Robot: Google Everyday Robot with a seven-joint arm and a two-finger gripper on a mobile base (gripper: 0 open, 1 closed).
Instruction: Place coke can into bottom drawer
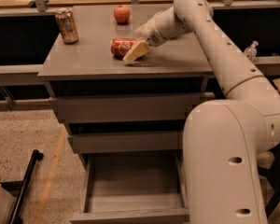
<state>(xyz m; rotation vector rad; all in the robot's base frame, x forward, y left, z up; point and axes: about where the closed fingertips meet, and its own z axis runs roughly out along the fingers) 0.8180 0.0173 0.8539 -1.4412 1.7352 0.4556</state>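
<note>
The gripper (134, 52) is low over the middle of the cabinet top (84, 62), right against the right end of the coke can (120, 45); its pale tan tip lies across the can's near side and touches it, but the gripper is still wide open and only starting to close. The can lies on its side, lengthwise left to right, red with white lettering. The arm (214, 45) reaches in from the right, rising from the bulky white base (228, 162) that fills the lower right. Behind the coke can, near the back edge of the top, sits an apple (122, 14); at the back left corner a brownish-gold can (66, 25) stands upright, well apart from both. Below the top, the two shallow drawers (130, 110) are closed or nearly so. The bottom drawer (130, 214) is pulled out toward the camera, its grey floor bare, its right side partly hidden by the base. A black bar (25, 190) lies on the speckled floor at the lower left.
</note>
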